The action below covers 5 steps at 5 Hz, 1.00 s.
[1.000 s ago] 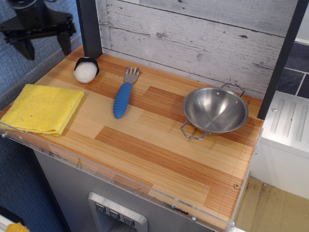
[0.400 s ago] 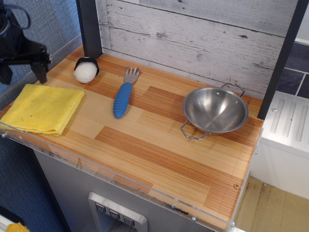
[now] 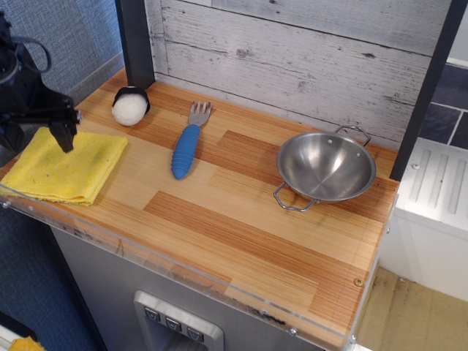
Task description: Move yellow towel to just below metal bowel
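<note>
The yellow towel [image 3: 69, 168] lies folded flat at the front left corner of the wooden counter. The metal bowl [image 3: 325, 167] with two wire loop handles sits upright at the right side, far from the towel. My black gripper [image 3: 36, 142] hangs over the towel's far left part, fingers pointing down and spread apart, holding nothing. One fingertip [image 3: 67, 139] shows just above the cloth; the other is partly cut off by the frame's left edge. I cannot tell whether the tips touch the towel.
A fork with a blue ribbed handle [image 3: 187, 145] lies mid-left. A white ball in a black cup [image 3: 130, 107] sits at the back left. A whitewashed plank wall [image 3: 292, 51] runs behind. The counter's front edge [image 3: 183, 267] has a clear strip.
My gripper has come down and to the left, from high above the back left corner to just over the towel. The towel and bowl have not moved.
</note>
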### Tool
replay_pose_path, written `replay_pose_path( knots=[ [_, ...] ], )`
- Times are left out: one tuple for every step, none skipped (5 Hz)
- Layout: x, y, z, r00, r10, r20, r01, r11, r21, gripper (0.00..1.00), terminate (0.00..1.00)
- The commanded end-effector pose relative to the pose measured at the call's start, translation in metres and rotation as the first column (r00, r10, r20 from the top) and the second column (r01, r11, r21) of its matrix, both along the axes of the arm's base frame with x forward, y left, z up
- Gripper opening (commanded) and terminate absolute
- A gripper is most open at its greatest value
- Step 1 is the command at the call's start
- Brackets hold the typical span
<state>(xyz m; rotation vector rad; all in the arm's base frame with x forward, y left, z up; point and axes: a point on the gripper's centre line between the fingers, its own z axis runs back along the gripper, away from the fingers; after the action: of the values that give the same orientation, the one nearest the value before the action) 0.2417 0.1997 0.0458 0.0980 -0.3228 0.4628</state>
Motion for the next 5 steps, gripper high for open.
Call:
replay_pose_path(
  knots=[
    [0.003,0.003,-0.017,0.999,0.000,-0.052,0.001,1.000,0.018,1.00,0.00],
    [0.005,0.002,-0.029,0.996,-0.001,-0.086,0.001,1.000,0.004,1.00,0.00],
    [0.007,-0.003,-0.032,0.996,-0.014,-0.092,0.012,1.000,-0.017,1.00,0.00],
    [0.006,-0.011,-0.032,0.995,-0.042,-0.087,0.039,0.999,-0.038,1.00,0.00],
    [0.005,-0.021,-0.030,0.994,-0.065,-0.085,0.062,0.997,-0.038,1.00,0.00]
  ],
)
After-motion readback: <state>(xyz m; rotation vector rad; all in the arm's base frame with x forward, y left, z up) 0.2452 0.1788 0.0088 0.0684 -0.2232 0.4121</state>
